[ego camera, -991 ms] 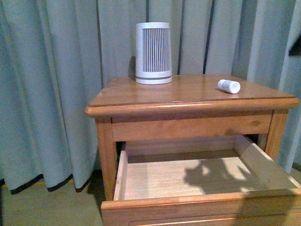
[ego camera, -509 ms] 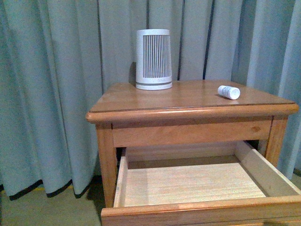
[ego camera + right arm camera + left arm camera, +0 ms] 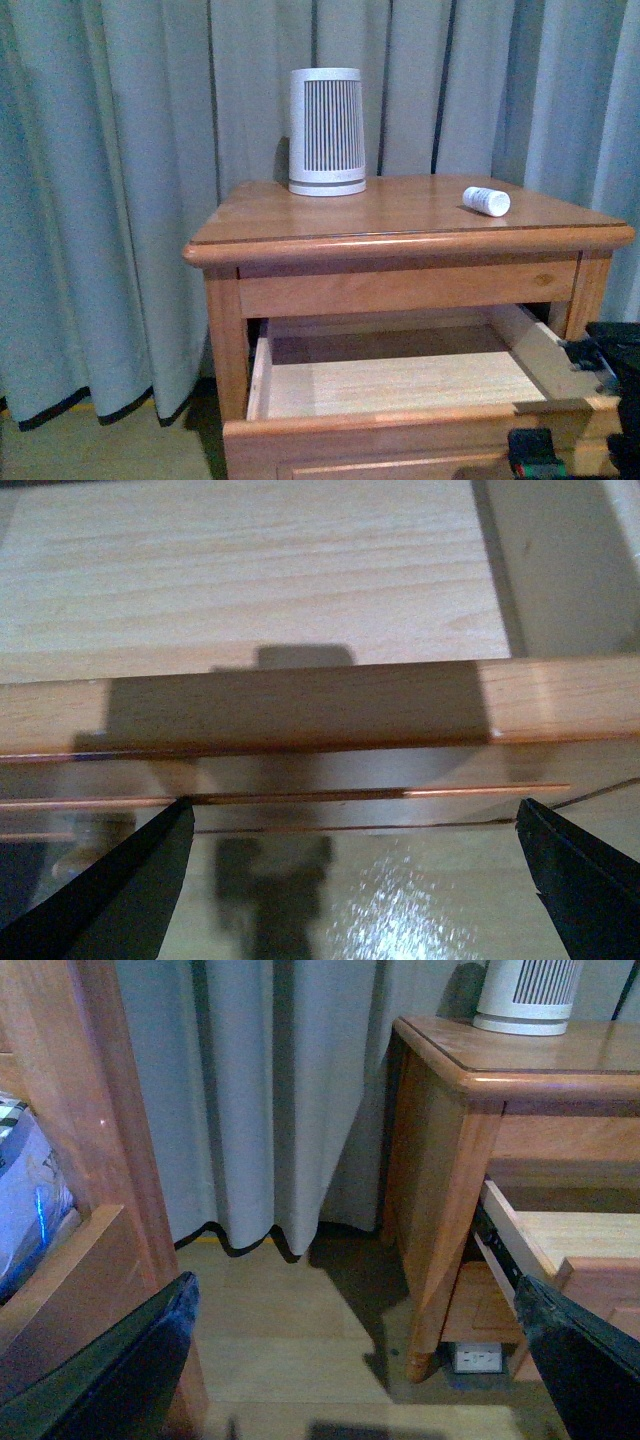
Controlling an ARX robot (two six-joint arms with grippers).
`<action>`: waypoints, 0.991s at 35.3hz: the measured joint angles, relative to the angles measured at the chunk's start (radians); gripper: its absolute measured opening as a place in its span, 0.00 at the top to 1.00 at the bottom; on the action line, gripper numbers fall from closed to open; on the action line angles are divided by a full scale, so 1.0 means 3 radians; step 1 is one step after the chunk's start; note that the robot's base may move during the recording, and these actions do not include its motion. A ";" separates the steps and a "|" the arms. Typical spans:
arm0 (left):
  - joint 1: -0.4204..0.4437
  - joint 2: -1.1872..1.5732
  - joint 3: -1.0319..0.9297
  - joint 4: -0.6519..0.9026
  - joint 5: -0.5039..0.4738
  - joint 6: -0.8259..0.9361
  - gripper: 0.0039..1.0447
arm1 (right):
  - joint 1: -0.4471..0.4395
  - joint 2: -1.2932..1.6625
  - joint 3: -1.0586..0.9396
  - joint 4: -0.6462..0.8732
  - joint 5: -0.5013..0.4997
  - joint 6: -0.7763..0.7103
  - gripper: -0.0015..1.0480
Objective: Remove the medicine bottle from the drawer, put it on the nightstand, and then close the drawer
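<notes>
- Where the right gripper (image 3: 350,880) hangs nearest the camera, its dark fingers (image 3: 110,900) are spread wide with nothing between them, just in front of the drawer (image 3: 400,425) front's top edge.
- Front view shows only dark bits of that arm at the lower right, by the drawer's right corner.
- Left gripper (image 3: 360,1360): also released, fingers (image 3: 590,1350) wide apart and empty, off to the nightstand's left side above the floor (image 3: 290,1310).
- Drawer pulled out part-way; pale bare wood bottom, no contents visible.
- Nightstand (image 3: 400,245): honey-orange wood, rounded-edge top.
- Medicine bottle (image 3: 486,201): tiny white cylinder, lying on its side on the top, near the right edge, cap end toward the front-right. Label too small to read.
- White ribbed device (image 3: 327,131) upright at the top's back, well apart from the bottle.
- Grey-blue curtain (image 3: 120,200) behind everything.
</notes>
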 joint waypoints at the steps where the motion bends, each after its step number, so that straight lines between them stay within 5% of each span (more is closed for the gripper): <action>1: 0.0000 0.0000 0.0000 0.0000 0.0000 0.0001 0.06 | -0.0009 0.0058 0.0088 0.0000 0.0025 -0.0028 0.07; 19: 0.0000 0.0000 0.0000 0.0000 0.0000 0.0001 0.06 | -0.0220 0.0879 0.1645 -0.0215 0.0256 -0.0501 0.07; 35: 0.0000 0.0000 0.0000 0.0000 0.0000 0.0001 0.06 | -0.0285 0.0654 0.1250 -0.0083 0.0120 -0.0528 0.07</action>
